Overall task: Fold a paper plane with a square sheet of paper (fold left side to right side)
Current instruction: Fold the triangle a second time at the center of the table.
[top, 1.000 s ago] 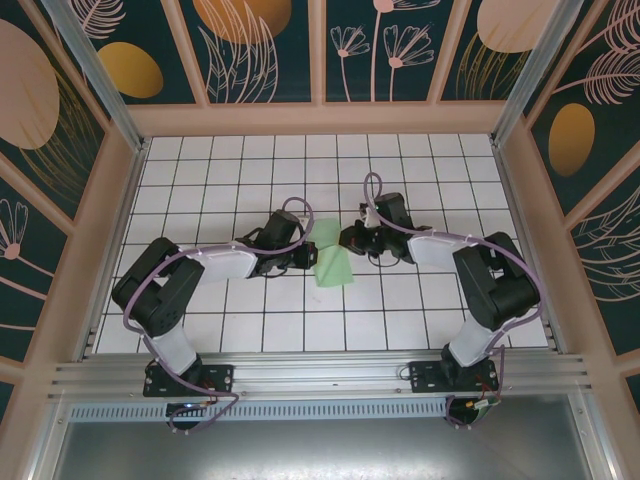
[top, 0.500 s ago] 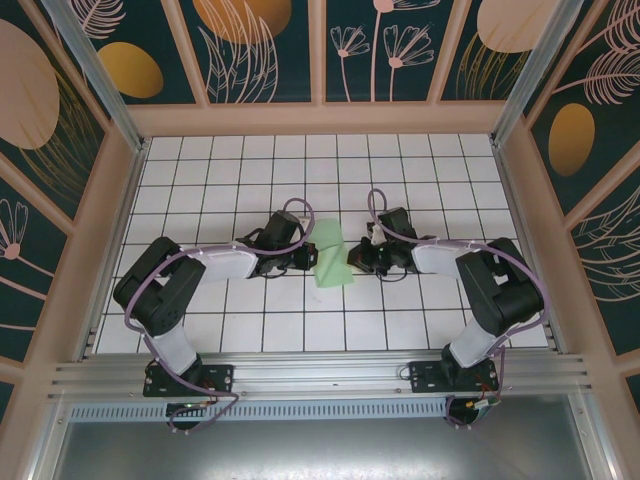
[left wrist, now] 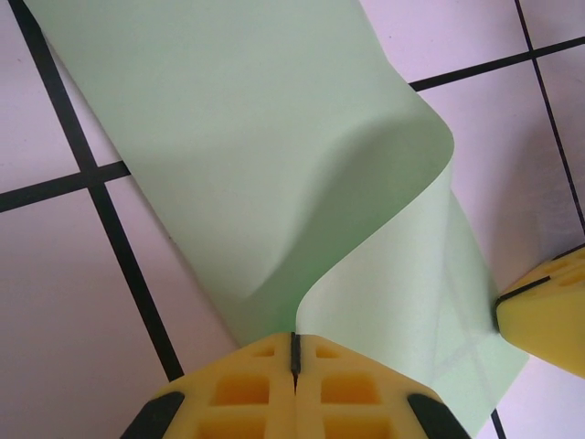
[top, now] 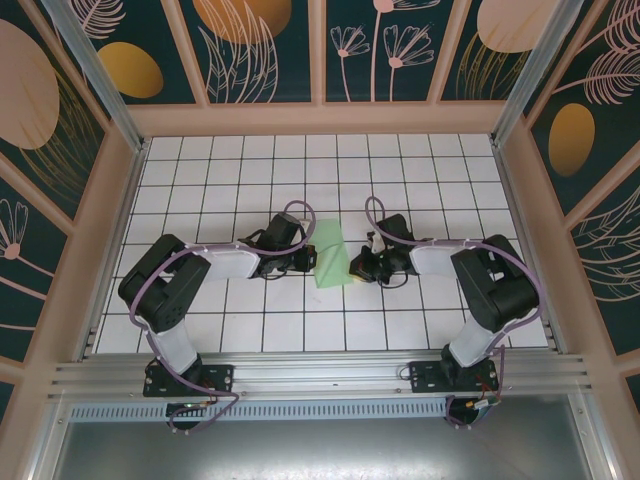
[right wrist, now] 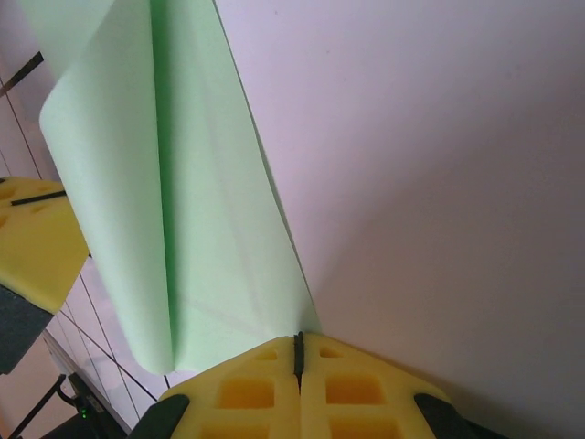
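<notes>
The square sheet of paper (top: 331,252) lies mid-table as a narrow pale green strip, doubled over left to right. In the left wrist view the paper (left wrist: 274,137) has a flat lower layer, and its upper layer bulges in a soft, uncreased loop. My left gripper (top: 310,258) is shut, its tips (left wrist: 292,340) against the looped left side. My right gripper (top: 357,268) is also shut, its tips (right wrist: 297,340) at the paper's (right wrist: 201,229) right edge near the near corner. No paper shows between either pair of jaws.
The white grid-tiled table (top: 200,180) is walled by pale wooden rails (top: 320,118) on three sides. The right gripper's yellow finger (left wrist: 548,315) shows beside the paper in the left wrist view. The left gripper's finger (right wrist: 27,242) shows in the right wrist view.
My right gripper has slid toward the near edge along the paper's right side, and the paper now lies flatter. The left gripper has stayed where it was.
</notes>
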Controlling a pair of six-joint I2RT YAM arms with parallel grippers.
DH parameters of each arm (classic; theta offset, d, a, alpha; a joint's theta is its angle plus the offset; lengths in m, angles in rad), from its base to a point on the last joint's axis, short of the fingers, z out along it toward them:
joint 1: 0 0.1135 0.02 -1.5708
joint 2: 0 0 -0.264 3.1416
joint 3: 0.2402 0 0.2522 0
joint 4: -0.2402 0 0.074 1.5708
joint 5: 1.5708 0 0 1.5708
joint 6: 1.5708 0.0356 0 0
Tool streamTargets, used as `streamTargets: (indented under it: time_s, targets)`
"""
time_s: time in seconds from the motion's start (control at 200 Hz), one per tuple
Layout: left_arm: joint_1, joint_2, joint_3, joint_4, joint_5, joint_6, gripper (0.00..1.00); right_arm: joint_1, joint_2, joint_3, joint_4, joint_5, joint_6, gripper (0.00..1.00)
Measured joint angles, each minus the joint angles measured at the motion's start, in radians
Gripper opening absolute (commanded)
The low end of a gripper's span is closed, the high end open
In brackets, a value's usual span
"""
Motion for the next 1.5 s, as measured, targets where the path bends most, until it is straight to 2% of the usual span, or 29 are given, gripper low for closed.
streamTargets:
  time_s: [1.501]
  targets:
    - [0.0, 0.006, 0.0, 0.002, 0.0, 0.021, 0.0, 0.002, 0.003, 0.005, -0.01, 0.003, -0.027, 0.0]
